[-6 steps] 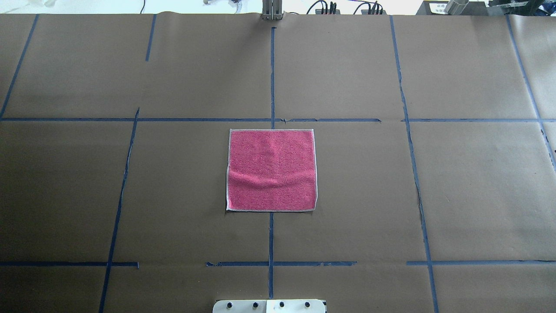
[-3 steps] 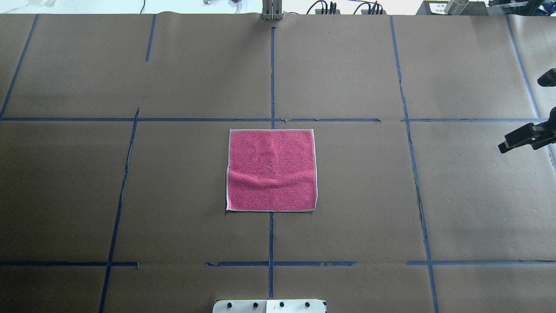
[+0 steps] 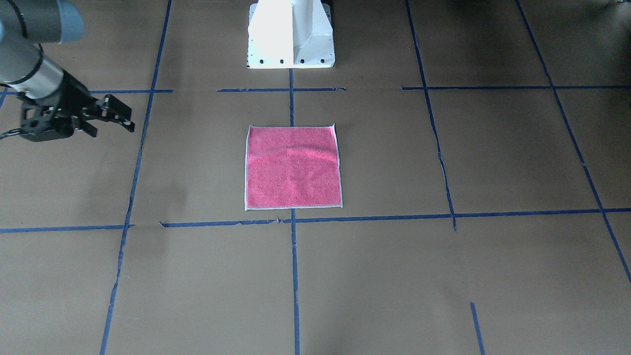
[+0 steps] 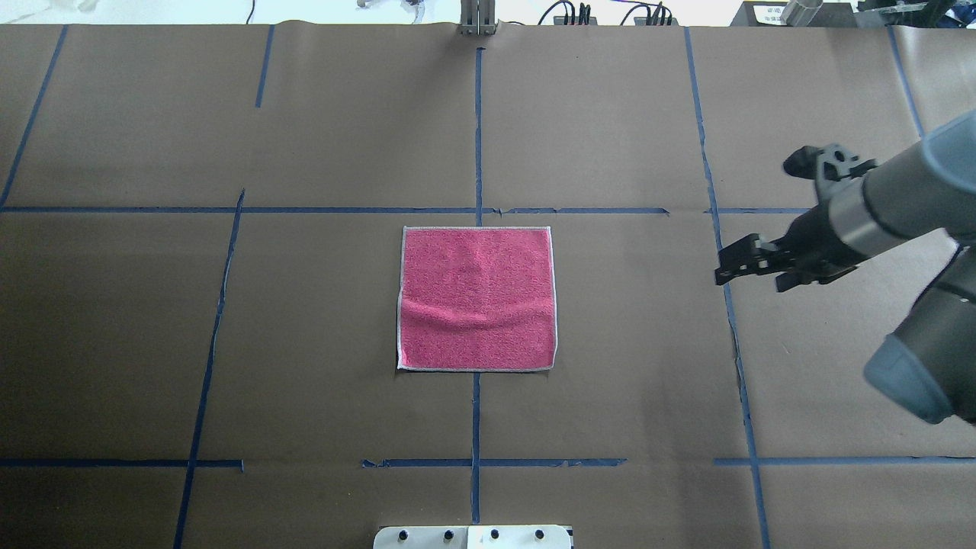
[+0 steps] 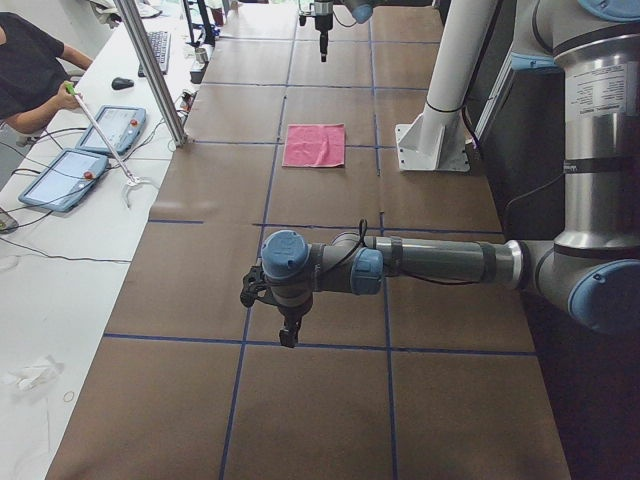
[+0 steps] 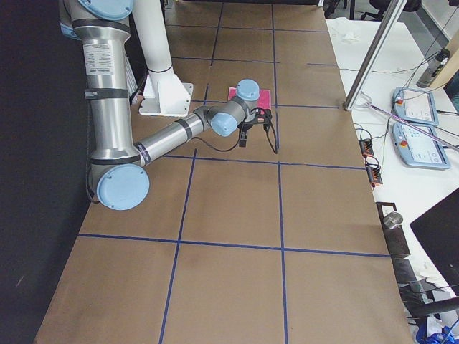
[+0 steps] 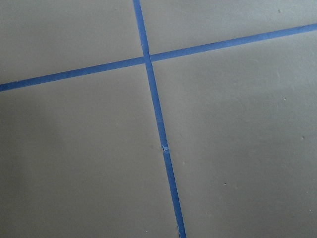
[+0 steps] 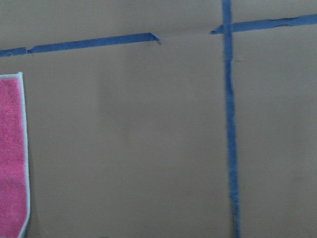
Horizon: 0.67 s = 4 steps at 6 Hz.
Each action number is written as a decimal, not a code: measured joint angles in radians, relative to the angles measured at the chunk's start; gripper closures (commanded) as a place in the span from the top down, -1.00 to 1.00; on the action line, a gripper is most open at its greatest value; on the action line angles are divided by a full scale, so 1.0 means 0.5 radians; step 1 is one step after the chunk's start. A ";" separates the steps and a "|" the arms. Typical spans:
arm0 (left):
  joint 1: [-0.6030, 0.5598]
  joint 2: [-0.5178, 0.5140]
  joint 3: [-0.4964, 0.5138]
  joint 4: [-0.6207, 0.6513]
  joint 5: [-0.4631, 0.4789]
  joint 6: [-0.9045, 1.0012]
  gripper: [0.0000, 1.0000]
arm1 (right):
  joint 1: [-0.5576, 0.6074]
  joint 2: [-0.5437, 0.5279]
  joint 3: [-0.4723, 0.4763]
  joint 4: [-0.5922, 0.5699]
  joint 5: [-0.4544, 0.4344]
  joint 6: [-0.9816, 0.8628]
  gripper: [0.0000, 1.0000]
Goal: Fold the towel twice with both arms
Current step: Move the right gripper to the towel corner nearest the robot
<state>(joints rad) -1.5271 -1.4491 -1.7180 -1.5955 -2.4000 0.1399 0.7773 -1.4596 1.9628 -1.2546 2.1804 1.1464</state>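
Observation:
The pink towel [image 4: 476,299] lies flat and unfolded at the table's middle, pink face up, with a shallow crease across it. It also shows in the front view [image 3: 293,167], the left side view [image 5: 314,145] and at the right wrist view's left edge [image 8: 11,153]. My right gripper [image 4: 749,280] hovers to the right of the towel, well apart from it, open and empty; it also shows in the front view [image 3: 112,130]. My left gripper [image 5: 288,335] shows only in the left side view, far from the towel; I cannot tell if it is open.
Blue tape lines [image 4: 478,130] divide the brown paper table cover. The white pedestal base [image 3: 291,34] stands at the robot's side of the towel. An operator [image 5: 30,70], tablets [image 5: 70,175] and a metal post [image 5: 150,70] are beyond the far table edge.
The right arm has come in from the right edge and moved left toward the towel. The towel has not moved.

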 measured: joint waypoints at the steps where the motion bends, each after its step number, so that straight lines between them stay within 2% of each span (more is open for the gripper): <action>1: 0.004 -0.001 0.007 -0.024 -0.023 0.000 1.00 | -0.274 0.154 -0.008 0.011 -0.272 0.335 0.99; 3: 0.007 0.000 0.018 -0.046 -0.042 -0.003 1.00 | -0.644 0.406 -0.055 -0.013 -0.709 0.771 0.98; 4: 0.008 0.001 0.019 -0.048 -0.045 -0.004 1.00 | -0.712 0.482 -0.108 -0.026 -0.826 0.869 0.98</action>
<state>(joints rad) -1.5233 -1.4486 -1.7085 -1.6196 -2.4224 0.1376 0.4213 -1.2186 1.9088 -1.2677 1.7672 1.5812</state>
